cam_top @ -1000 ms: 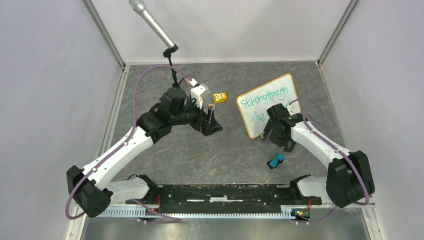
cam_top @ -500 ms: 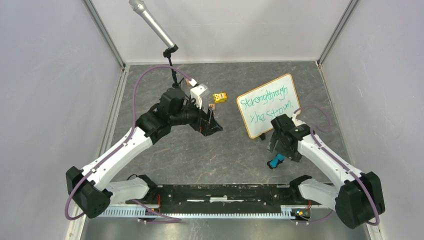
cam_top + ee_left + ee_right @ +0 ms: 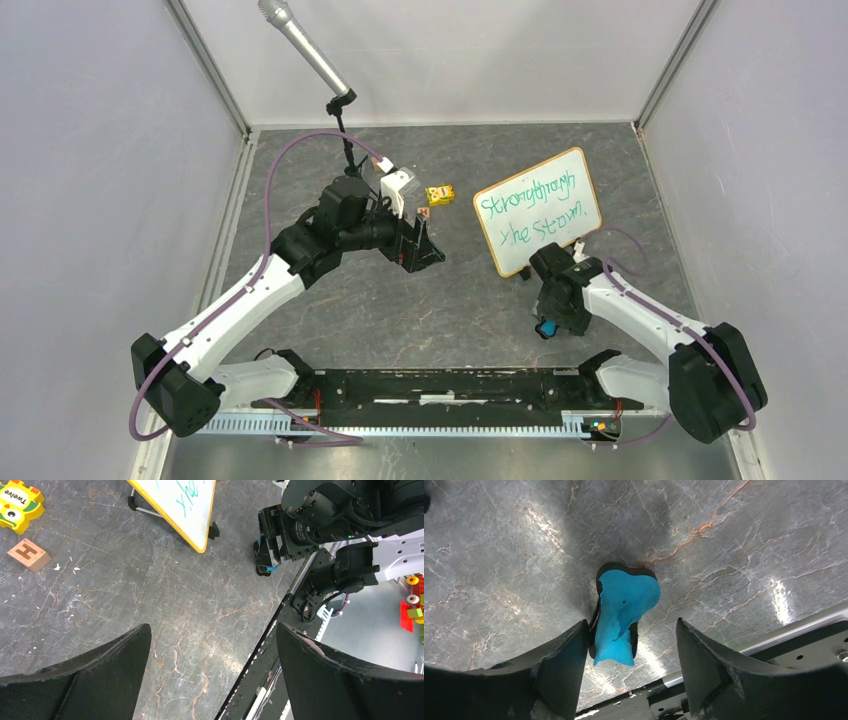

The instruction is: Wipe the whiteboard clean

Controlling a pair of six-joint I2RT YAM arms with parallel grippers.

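The whiteboard [image 3: 537,209] has a light-wood frame and green handwriting and stands tilted at the right of the table; its lower corner shows in the left wrist view [image 3: 177,505]. A blue and black eraser [image 3: 621,611] lies on the table. My right gripper [image 3: 631,637] is open, low over the eraser, whose near end lies between the jaws close to the left finger [image 3: 566,667]. In the top view the right gripper [image 3: 548,322] covers most of the eraser [image 3: 547,327]. My left gripper [image 3: 418,250] is open and empty, held above the table's middle.
A microphone on a stand [image 3: 305,47] leans at the back. A yellow toy block [image 3: 438,194] and a small wooden letter block [image 3: 423,212] lie left of the board. The black base rail [image 3: 450,385] runs along the near edge. Walls close the sides.
My right gripper drew back from the whiteboard toward the near edge and came down over the eraser. The full green writing now shows. The left arm has not moved.
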